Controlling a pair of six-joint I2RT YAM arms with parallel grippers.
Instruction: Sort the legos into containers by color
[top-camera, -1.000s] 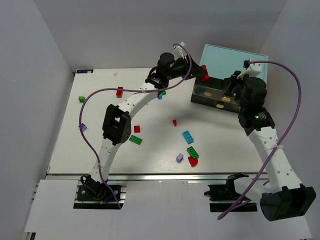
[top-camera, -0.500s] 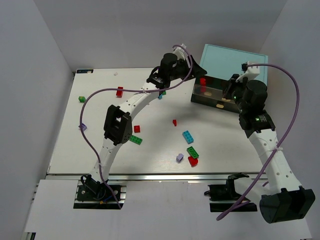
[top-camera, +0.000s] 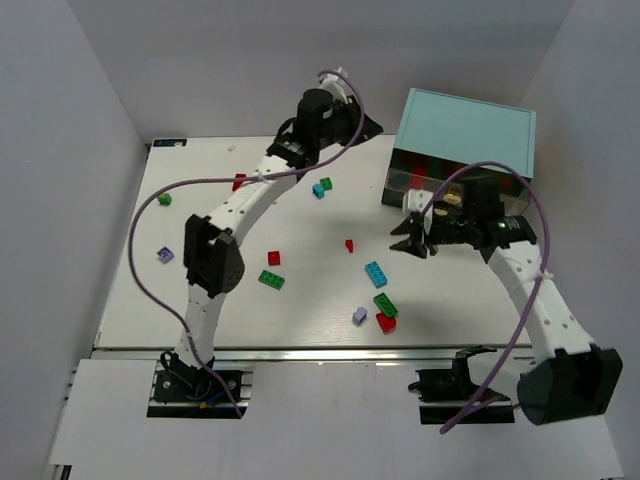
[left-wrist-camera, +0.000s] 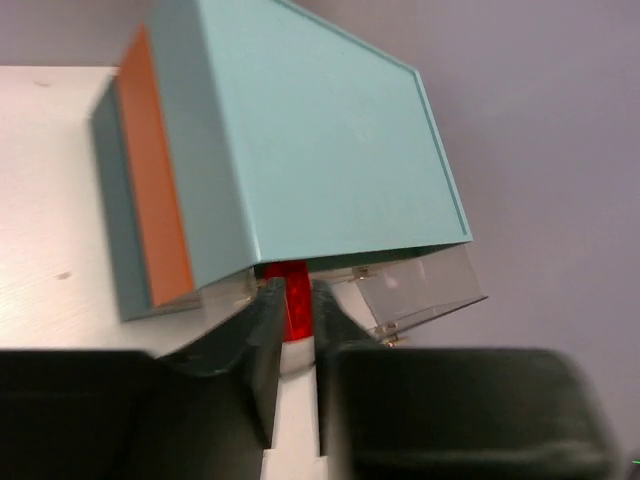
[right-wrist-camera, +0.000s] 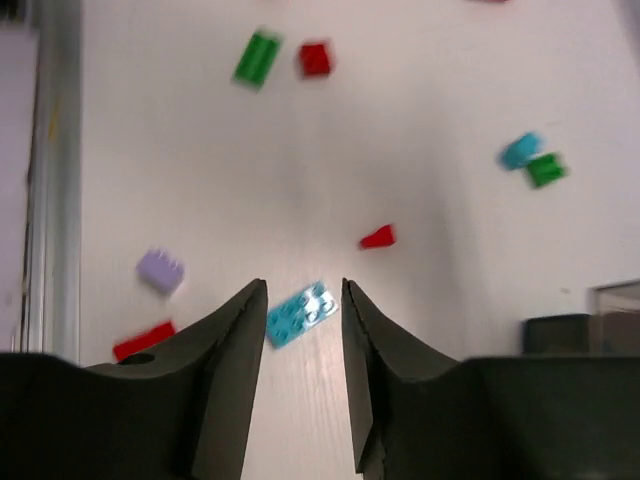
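Red lego: a red lego (left-wrist-camera: 297, 305) is lying in the clear drawer of the cabinet.
Left tool: it is hanging in the air at the far side of the worktop (top-camera: 310, 290), just left of the cabinet (top-camera: 465, 125) and pointing towards it.
Cabinet: the light teal box is standing at the far right corner. A clear drawer (left-wrist-camera: 425, 290) is sticking out of its front.
Cyan lego: a cyan lego (right-wrist-camera: 300, 313) is lying flat on the worktop. In the right wrist view it is showing below the gap between the fingertips, apart from both.
Right tool: the right tool (top-camera: 407, 236) is hovering in front of the cabinet with its fingers partly open, holding nothing.
Near edge: a green lego (top-camera: 385, 305) is lying against another red piece, with a lavender lego (top-camera: 359, 316) just beside them.
Elsewhere: more red, green, cyan and lavender pieces are lying scattered, well apart, across the left half.
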